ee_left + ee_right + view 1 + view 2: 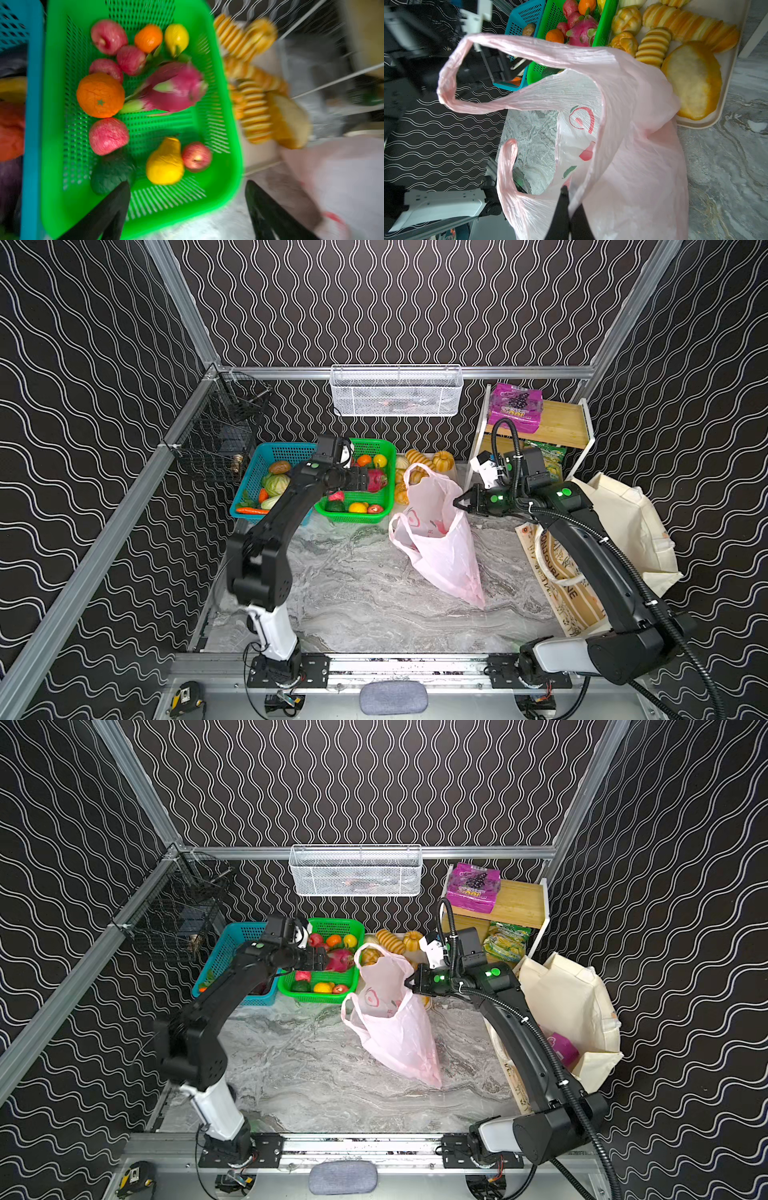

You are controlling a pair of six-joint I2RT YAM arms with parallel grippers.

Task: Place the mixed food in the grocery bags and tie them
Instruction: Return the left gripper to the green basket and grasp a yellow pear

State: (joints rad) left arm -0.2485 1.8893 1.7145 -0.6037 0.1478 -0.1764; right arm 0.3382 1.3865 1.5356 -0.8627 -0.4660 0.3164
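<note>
Right wrist view: my right gripper (pixel 568 193) is clamped on the pink bag (pixel 643 166); left gripper (pixel 187 185) gapes empty above the green basket (pixel 54 124). Dragon fruit (pixel 174 89) unbagged, nothing tied.

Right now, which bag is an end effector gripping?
The thin translucent pink plastic bag: the right end effector pinches its rim. The cream cloth tote and brown lettered paper bag aren't gripped.

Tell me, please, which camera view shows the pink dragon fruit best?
The left wrist view: the dragon fruit lies whole mid-frame, though slightly blurred. The right wrist view shows it small beyond the pink bag; in both top views the left gripper partly covers it.
</note>
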